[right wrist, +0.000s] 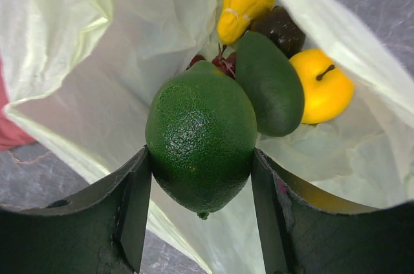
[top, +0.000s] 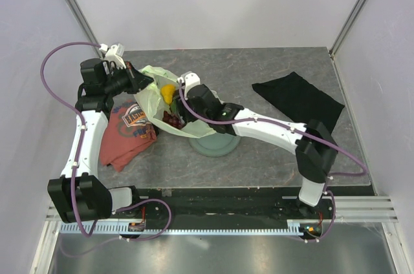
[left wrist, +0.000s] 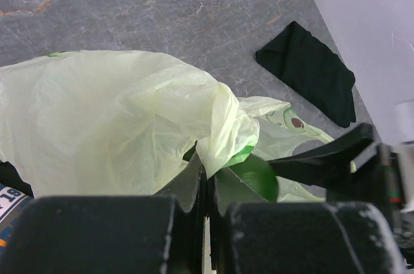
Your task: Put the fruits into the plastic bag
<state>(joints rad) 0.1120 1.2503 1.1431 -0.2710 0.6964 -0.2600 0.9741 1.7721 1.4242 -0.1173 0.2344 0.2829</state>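
Observation:
The pale green plastic bag (top: 152, 101) lies open at the table's left. My left gripper (top: 143, 83) is shut on its rim and holds the mouth up; the pinched fold shows in the left wrist view (left wrist: 223, 133) above the gripper (left wrist: 210, 180). My right gripper (right wrist: 200, 155) is shut on a textured green lime (right wrist: 202, 145) at the bag's mouth. Inside the bag (right wrist: 97, 86) lie a yellow pear (right wrist: 240, 2), a dark plum (right wrist: 279, 28), a dark green oval fruit (right wrist: 270, 83), a yellow-orange round fruit (right wrist: 321, 86) and a bit of the red grape bunch (right wrist: 223, 64).
The round grey-green plate (top: 215, 146) sits under my right arm, just right of the bag. A red printed T-shirt (top: 126, 133) lies left of the bag under my left arm. A black cloth (top: 299, 99) lies at the right, also seen from the left wrist (left wrist: 310, 70).

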